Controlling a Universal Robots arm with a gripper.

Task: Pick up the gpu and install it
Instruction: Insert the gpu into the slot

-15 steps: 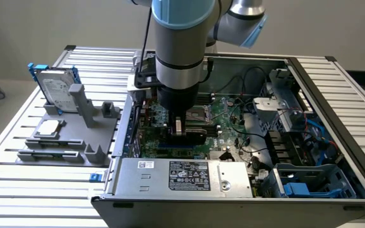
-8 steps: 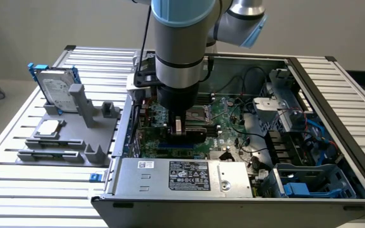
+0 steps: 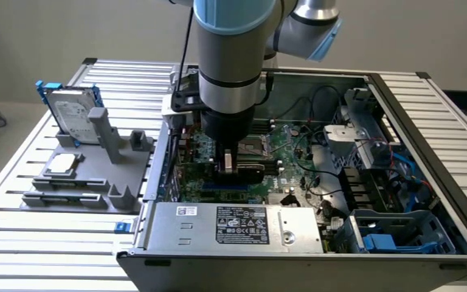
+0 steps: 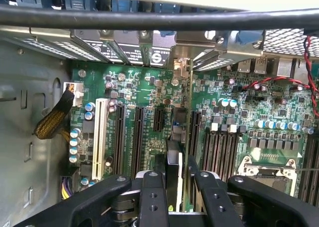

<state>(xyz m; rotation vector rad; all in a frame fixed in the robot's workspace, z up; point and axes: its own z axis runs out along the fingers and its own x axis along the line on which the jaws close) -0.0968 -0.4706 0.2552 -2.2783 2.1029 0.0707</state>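
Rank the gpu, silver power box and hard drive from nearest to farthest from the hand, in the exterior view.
1. gpu: held in the hand.
2. silver power box: inside the case, near edge.
3. hard drive: outside the case, exterior view's left.

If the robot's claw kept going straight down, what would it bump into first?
The gripper holds the gpu, so the card's lower edge would likely meet a slot on the motherboard first; how close they are is unclear.
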